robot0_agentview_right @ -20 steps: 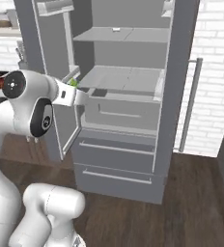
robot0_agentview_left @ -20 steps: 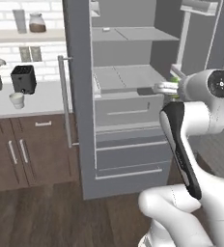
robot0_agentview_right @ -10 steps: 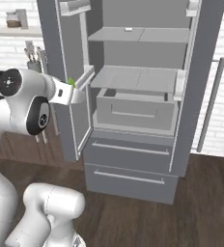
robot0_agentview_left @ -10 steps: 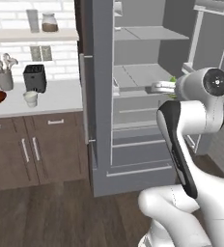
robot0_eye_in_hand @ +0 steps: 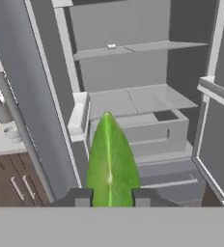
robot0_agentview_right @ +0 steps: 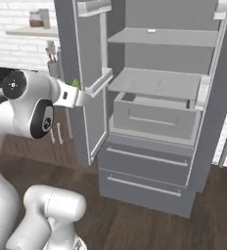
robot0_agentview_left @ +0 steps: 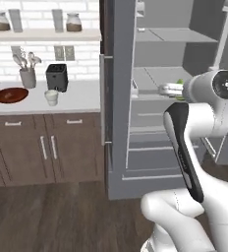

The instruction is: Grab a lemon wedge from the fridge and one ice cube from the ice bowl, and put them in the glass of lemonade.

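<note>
My gripper (robot0_eye_in_hand: 111,195) is shut on the lemon wedge (robot0_eye_in_hand: 111,159), a yellow-green sliver standing up between the finger tips. The wedge (robot0_agentview_left: 180,82) and gripper (robot0_agentview_left: 169,89) hang in front of the open grey fridge (robot0_agentview_left: 155,59), outside its shelves. From the right, the wedge (robot0_agentview_right: 76,84) sits by the left door's (robot0_agentview_right: 88,78) edge. The reddish-brown ice bowl (robot0_agentview_left: 10,94) and the cream glass of lemonade (robot0_agentview_left: 51,97) stand on the white counter, far to the left of the gripper. No ice cube can be made out in the bowl.
Both fridge doors stand open; the left door (robot0_agentview_left: 115,98) juts out between the gripper and the counter (robot0_agentview_left: 81,101). A grey utensil holder (robot0_agentview_left: 27,76) and a dark box (robot0_agentview_left: 57,77) stand behind the cup. Jars (robot0_agentview_left: 73,22) sit on the wall shelf. Brown cabinets (robot0_agentview_left: 47,147) run below.
The whole scene has slid right in both base views, so the base has turned left, toward the counter. The bowl and cup now show more fully. The gripper still holds the wedge.
</note>
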Motion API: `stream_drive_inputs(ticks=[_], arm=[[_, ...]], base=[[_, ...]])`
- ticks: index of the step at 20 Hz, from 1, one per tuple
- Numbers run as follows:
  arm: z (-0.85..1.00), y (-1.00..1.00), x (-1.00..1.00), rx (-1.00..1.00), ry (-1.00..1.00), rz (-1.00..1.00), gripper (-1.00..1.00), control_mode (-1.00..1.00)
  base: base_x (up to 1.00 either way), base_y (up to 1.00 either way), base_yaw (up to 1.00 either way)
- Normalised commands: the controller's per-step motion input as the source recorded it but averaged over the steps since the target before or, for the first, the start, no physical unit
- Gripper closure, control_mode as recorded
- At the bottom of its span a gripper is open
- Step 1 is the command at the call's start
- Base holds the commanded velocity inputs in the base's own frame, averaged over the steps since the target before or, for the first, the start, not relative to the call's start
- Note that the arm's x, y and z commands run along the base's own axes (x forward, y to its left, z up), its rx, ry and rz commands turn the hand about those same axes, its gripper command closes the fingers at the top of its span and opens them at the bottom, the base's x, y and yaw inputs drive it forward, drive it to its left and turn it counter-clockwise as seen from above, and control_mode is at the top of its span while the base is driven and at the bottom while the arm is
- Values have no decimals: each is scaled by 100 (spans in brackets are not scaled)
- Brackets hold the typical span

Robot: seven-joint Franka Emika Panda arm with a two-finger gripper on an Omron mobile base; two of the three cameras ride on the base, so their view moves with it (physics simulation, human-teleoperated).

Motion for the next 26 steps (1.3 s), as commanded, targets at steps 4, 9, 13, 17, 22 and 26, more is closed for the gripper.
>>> stream_drive_inputs(ticks=[4,9,13,17,22,26], arm=[[0,0,0,0,0,0,100,100],[0,0,0,0,0,0,100,100],[0,0,0,0,0,0,100,100],[0,0,0,0,0,0,100,100],[0,0,0,0,0,0,100,100],[0,0,0,0,0,0,100,100]], base=[[14,100,59],[24,100,59],[29,100,62],[40,92,64],[66,64,67],[100,7,47]])
